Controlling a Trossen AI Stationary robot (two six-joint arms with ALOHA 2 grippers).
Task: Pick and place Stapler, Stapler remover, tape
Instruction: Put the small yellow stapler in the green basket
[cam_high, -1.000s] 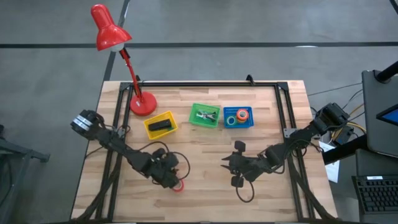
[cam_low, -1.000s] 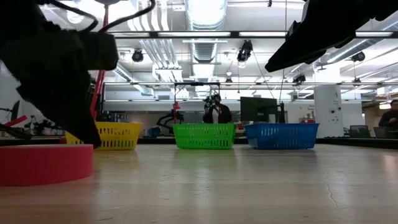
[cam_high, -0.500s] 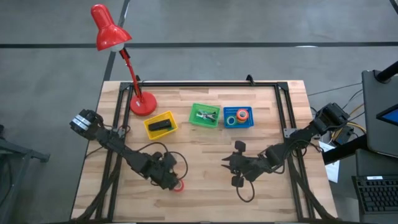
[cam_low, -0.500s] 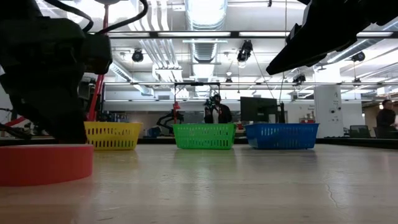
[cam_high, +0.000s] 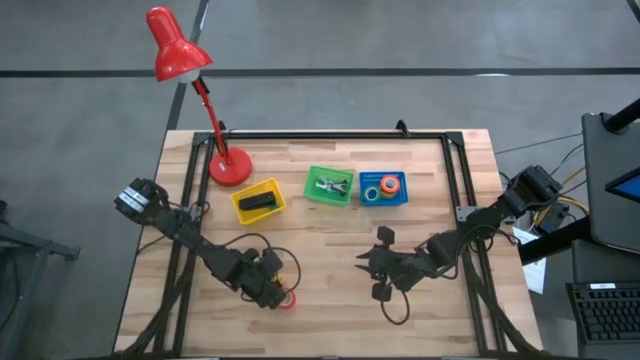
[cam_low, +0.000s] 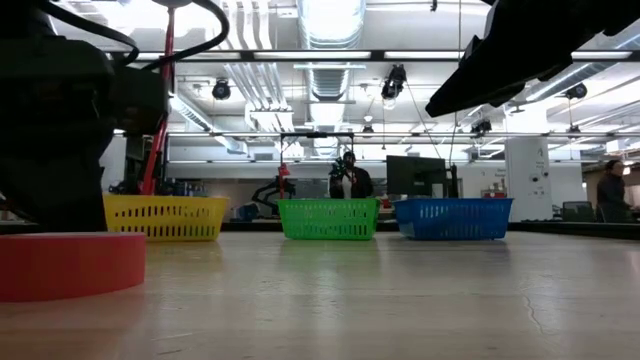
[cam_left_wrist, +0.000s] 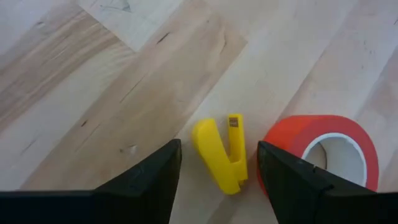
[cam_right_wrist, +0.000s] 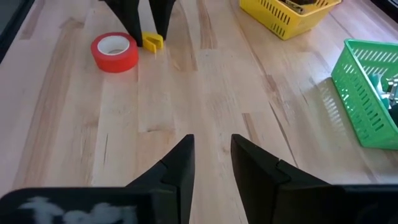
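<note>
The wooden table carries a red desk lamp whose round base sits at its far left corner, and both dark arms reach in over its near half. Along the far side stand three small baskets in a row: a yellow basket holding the black stapler, a green basket with small silvery staple remover pieces inside, and a blue basket holding several tape rolls, orange and green among them. The left gripper hangs low over the near-left part of the table, its two fingers spread apart and holding nothing; the left wrist view shows them straddling a small yellow plastic piece that lies on the wood between them, touched by neither. Just beside that piece, on the side away from the baskets' row, lies a red tape roll with a white core, flat on the table and free of the gripper. The right gripper waits near the middle of the near half, well apart from the red roll, its fingers parted with only a narrow gap and nothing between them. In the low view a person stands in the room beyond the green basket.
</note>
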